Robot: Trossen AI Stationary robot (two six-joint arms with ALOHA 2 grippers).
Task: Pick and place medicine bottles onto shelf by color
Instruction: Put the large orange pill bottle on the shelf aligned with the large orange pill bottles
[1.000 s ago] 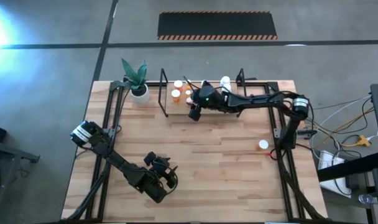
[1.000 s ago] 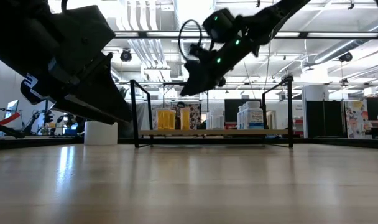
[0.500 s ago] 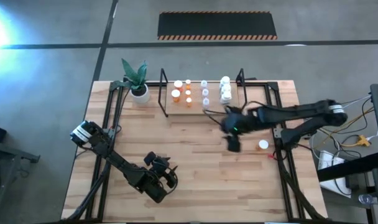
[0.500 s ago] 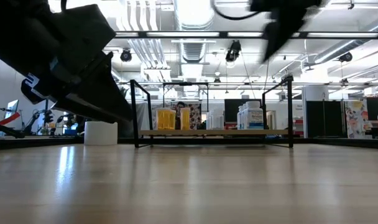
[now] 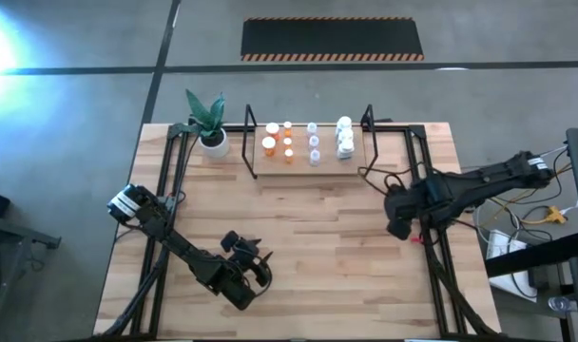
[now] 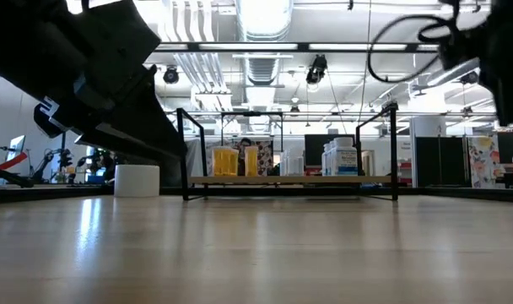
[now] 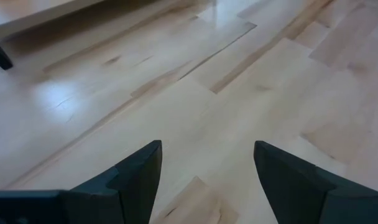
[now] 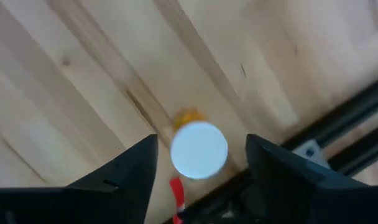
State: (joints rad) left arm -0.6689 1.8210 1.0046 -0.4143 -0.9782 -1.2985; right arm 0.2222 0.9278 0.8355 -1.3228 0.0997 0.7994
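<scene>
The shelf [image 5: 308,157] stands at the table's far middle. It carries orange bottles [image 5: 270,144], pale purple ones [image 5: 313,142] and white ones [image 5: 344,138], all upright; it also shows in the low view [image 6: 290,179]. One orange bottle with a white cap [image 8: 199,149] stands alone on the table near the right edge. My right gripper [image 8: 201,142] hangs over it, open, pointing down, a finger on either side of the cap and clear of it. In the high view that gripper [image 5: 399,224] hides the bottle. My left gripper [image 7: 206,149] is open and empty, low over the near part of the table [image 5: 251,275].
A white pot with a green plant [image 5: 213,141] stands left of the shelf. A black frame rail [image 5: 430,237] runs along the table's right side, close to the lone bottle, and a small red piece [image 8: 176,190] lies beside it.
My right gripper has swung from over the shelf toward the table's right and near side. It now hangs over the lone orange bottle. The shelf's bottles, which the arm covered before, now show.
</scene>
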